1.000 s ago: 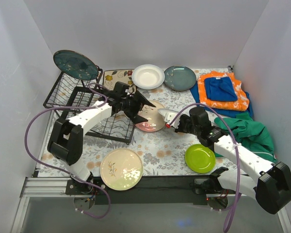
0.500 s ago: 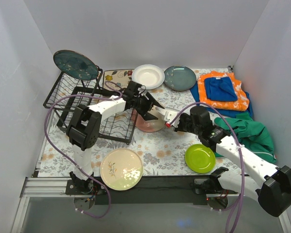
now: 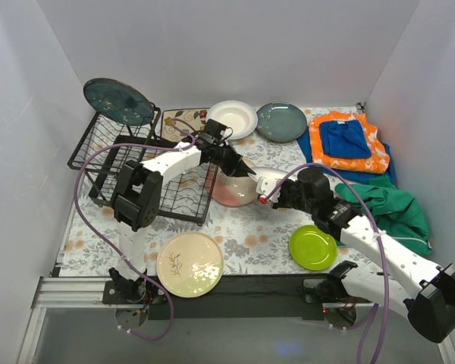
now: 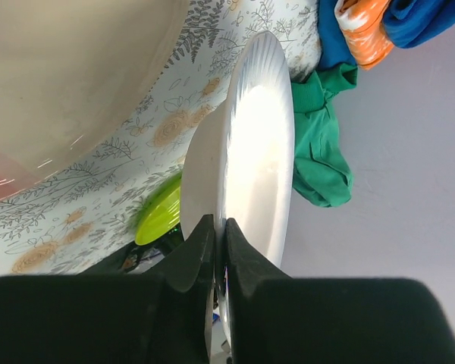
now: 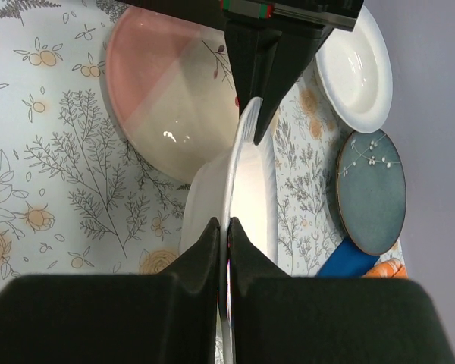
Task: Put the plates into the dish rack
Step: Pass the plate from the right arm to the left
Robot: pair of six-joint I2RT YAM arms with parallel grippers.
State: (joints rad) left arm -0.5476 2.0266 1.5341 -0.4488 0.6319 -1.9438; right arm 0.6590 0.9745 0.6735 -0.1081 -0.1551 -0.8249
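Your left gripper [image 4: 218, 227] is closed on the rim of a white deep plate [image 4: 262, 136], and your right gripper [image 5: 226, 227] pinches the opposite rim of the same plate; held edge-on from both sides, it hangs upright between the arms near the middle of the desk [image 3: 250, 227], just above the pink-cream plate [image 3: 231, 191]. This reads as a handover: the dish rack [image 3: 117, 163] sits by the left edge, likely beyond the right arm's easy reach, so the plate goes to the arm beside it; keeping it on edge suits the slots it must drop into. Make sure the left grip is firm before you release the right, or the plate may fall onto the pink-cream one beneath. One dark blue-grey plate [image 3: 117, 101] stands tilted at the rack's far-left corner; a second white deep plate [image 3: 231, 119] and a blue-grey plate [image 3: 281, 121] lie along the far edge; the cream sprig plate [image 3: 189, 264] and the lime green plate [image 3: 312, 247] wait near the near edge.
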